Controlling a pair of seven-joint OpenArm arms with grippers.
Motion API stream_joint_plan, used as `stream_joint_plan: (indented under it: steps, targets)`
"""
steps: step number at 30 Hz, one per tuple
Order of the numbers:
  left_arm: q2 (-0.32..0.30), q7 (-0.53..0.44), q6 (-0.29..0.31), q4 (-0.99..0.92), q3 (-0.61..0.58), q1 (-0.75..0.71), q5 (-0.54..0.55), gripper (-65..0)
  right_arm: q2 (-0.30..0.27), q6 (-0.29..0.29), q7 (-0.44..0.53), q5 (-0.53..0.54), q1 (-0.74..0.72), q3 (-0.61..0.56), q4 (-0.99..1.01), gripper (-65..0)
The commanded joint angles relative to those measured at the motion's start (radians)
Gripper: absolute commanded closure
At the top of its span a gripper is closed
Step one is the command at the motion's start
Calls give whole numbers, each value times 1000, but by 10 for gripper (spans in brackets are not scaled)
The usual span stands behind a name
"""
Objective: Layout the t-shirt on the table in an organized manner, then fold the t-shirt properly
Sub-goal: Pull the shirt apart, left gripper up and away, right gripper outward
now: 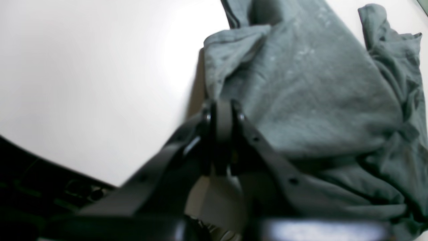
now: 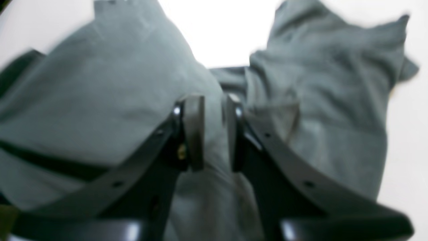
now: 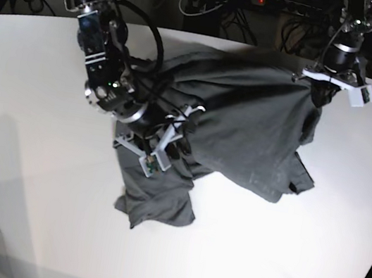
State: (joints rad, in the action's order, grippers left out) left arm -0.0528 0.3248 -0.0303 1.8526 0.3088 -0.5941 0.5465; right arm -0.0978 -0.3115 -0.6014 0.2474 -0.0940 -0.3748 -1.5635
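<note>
Lying crumpled across the far middle of the table (image 3: 40, 200), the t-shirt (image 3: 245, 127) is bunched rather than spread flat. In the base view its bulk sits toward the far right, with a rumpled flap trailing to the near left and ending in a folded corner on bare white tabletop. A sleeve-like fold hangs at the near right edge of the heap.

The right gripper (image 2: 214, 130) is well above the table on the left side of the base view, its arm bent down toward the folds. In the right wrist view its two fingers (image 2: 195, 130) stand slightly apart with a ridge of grey cloth between them; the picture is blurred, so whether they already pinch that ridge cannot be told. Grey cloth fills most of that view, with a strip of white table at the top middle and along the right edge.

The left gripper (image 1: 223, 134) is at the far right of the base view, raised at the far edge of the shirt. In the left wrist view its fingers are pressed together; the shirt lies beside and beyond them to the right, and bare table to the left. Whether a hem is caught between the tips cannot be told, as they are dark and blurred there.

Faint pale specks mark the cloth in the left wrist view, but nothing readable; no writing or label can be made out. No container stands on the table.
</note>
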Motion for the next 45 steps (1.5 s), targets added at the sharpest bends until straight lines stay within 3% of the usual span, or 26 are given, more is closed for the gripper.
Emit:
stream_joint_plan:
  steps: [1,5,11,14,27,36,45]
  targets:
    - [-3,-22,5,15,2,1,2,-5,-1,-4,34,8,-37,4,-1,-166]
    - [-3,-22,5,15,-1,21,2,-5,-13,-4,30,8,-69,6,48,-244]
    - [-3,-22,5,14,-3,35,2,-5,-21,-4,39,8,-76,4,48,-415]
    - [-3,-20,5,14,-3,38,2,-5,-21,-4,39,8,-88,4,62,-455]
    - [-2,-20,5,14,-3,36,2,-5,-18,-4,44,8,-174,4,209,-456]
    - [-2,-20,5,14,-3,36,2,-5,-18,-4,103,8,-171,6,217,-453]
    - [-2,-20,5,14,-3,36,2,-5,-16,-4,105,8,-178,4,292,-343]
